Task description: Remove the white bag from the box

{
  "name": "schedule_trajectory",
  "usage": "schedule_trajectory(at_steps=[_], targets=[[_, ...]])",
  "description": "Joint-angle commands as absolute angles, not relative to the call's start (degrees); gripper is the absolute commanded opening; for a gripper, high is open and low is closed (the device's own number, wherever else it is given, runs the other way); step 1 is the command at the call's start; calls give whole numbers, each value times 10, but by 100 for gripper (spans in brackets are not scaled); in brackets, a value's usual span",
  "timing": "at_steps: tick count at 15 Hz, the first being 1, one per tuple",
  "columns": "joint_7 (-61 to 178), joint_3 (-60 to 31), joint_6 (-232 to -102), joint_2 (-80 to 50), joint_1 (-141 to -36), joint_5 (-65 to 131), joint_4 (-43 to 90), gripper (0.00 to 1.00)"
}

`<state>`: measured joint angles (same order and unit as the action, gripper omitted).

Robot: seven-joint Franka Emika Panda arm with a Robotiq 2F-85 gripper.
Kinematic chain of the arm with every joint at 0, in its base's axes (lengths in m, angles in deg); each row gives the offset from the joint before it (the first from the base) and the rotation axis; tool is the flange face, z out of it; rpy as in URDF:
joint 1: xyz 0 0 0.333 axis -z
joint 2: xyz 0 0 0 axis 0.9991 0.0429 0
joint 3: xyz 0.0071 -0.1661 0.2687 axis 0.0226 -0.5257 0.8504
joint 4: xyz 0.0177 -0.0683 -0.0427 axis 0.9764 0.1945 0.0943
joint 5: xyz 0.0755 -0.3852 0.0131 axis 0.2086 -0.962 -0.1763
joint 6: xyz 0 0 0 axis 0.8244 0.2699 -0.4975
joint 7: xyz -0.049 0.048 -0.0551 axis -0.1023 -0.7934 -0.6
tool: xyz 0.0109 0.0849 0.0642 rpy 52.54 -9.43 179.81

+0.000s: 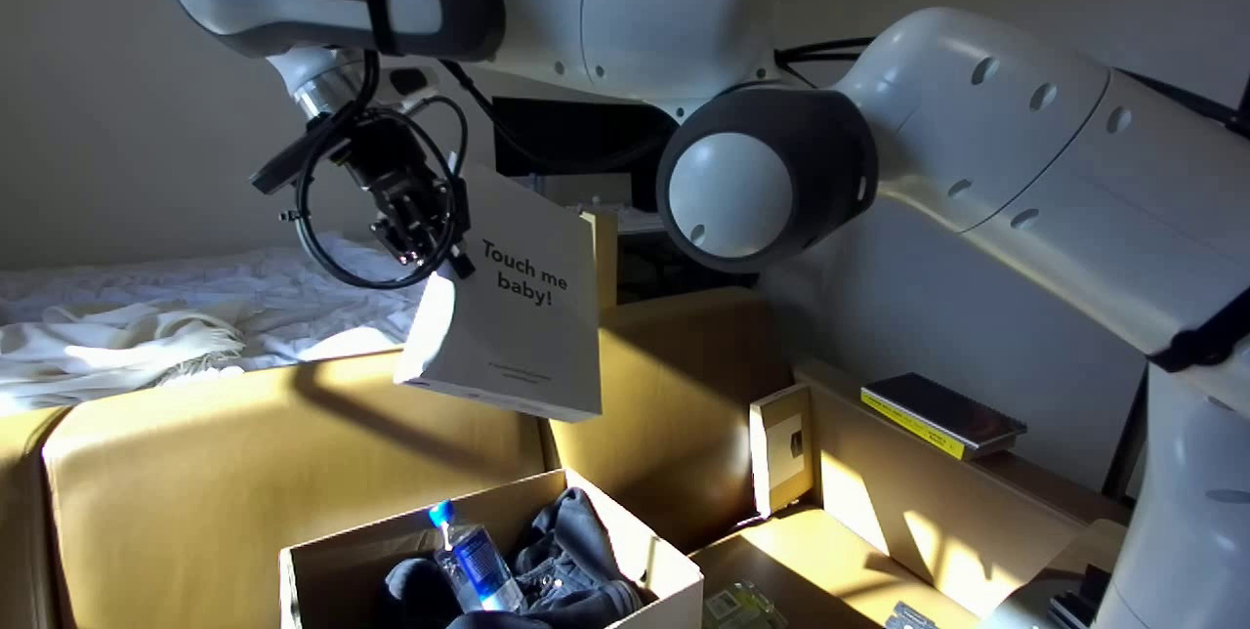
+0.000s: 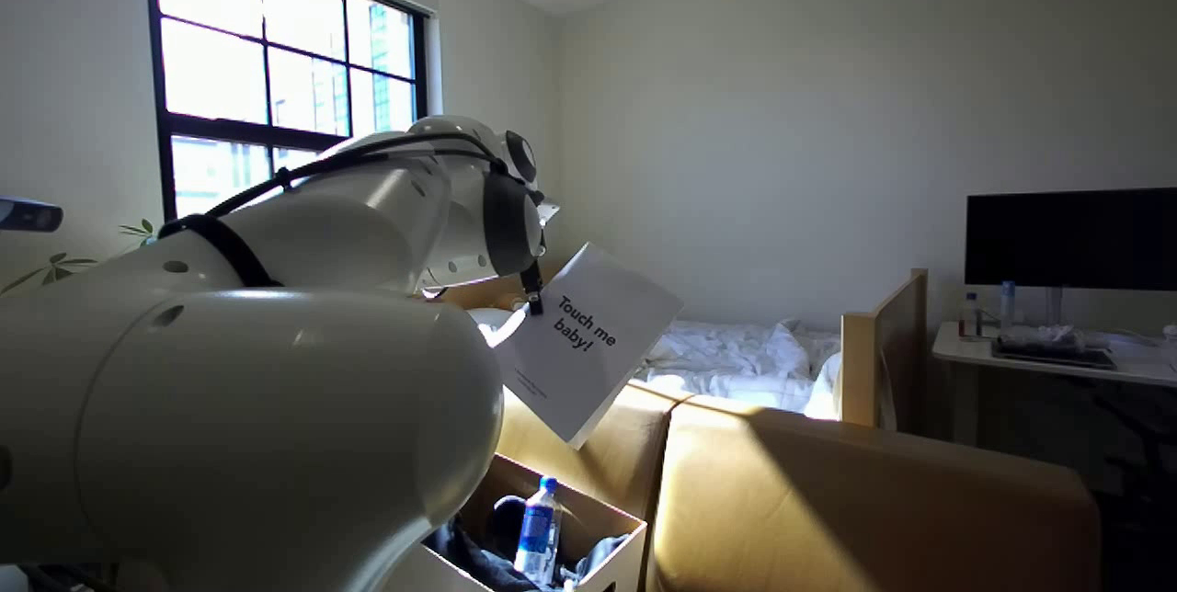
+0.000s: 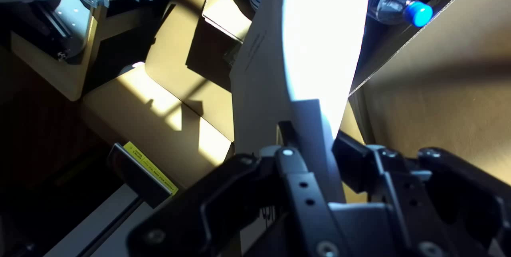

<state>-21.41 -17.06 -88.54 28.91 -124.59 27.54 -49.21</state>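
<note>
Evidently the pulling-out looks done: the white bag (image 1: 518, 326) hangs in the air, above the level of the cardboard box (image 1: 630, 539) and apart from its rim in both exterior views. A blue-capped bottle (image 1: 479, 566) sits tilted among dark cloth (image 1: 578, 536) inside the box. The jaws stand part-way apart, spaced by the bag's thickness: in the wrist view they straddle its narrow side and appear clamped on it, though the contact on the far face is hidden.

The step in hand, I judge, is carrying the bag off to one side. It is gripped at one side edge, well away from its middle, and tilts with a corner lowest, so its weight will probably want to twist it in the grip; slow, smooth travel with gentle starts and stops suits it best. Go sideways first, at this height, and sink only once that low corner is past the rim, or it may catch there or knock the bottle. Mind the tan sofa back (image 1: 215, 473) close by the box too. To finish, bring the lower edge down on a firm spot, let it take the weight, and only then part the jaws.
</note>
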Motion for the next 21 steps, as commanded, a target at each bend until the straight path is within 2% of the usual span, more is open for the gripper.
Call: schedule_trajectory(at_steps=[1, 9, 12, 13, 14, 18, 19, 21], targets=[[-200, -169, -832, 276, -1200, 271, -481, 7], [-144, -163, -742, 329, -1070, 281, -480, 6], [-128, -167, -745, 353, -1024, 282, -485, 6], [-120, -165, -784, 359, -1008, 285, -498, 6], [-145, -171, -774, 353, -1030, 277, -474, 22], [-132, -171, -793, 359, -1005, 281, -481, 22], [-132, -170, -793, 359, -1007, 281, -482, 6], [-192, -174, -801, 370, -1004, 289, -485, 6]])
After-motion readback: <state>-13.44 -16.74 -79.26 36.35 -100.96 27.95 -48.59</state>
